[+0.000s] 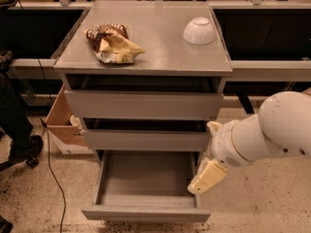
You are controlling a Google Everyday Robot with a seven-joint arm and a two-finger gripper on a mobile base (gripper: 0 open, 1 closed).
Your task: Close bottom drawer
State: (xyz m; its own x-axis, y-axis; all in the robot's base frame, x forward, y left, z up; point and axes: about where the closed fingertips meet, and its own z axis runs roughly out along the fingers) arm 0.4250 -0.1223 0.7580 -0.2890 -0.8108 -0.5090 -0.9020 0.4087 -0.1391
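The bottom drawer (146,213) of the grey cabinet is pulled far out, and its inside is bare. The middle drawer (146,141) and top drawer (143,106) above it stand slightly out. My gripper (206,176), cream-coloured on a white arm, hangs at the bottom drawer's right side wall, above its right front corner. It points down and to the left. I cannot see it touching the drawer.
A crumpled snack bag (112,43) and an upturned white bowl (199,30) lie on the cabinet top (160,52). An open cardboard box (60,123) stands left of the cabinet. A black cable (51,164) runs over the speckled floor at left.
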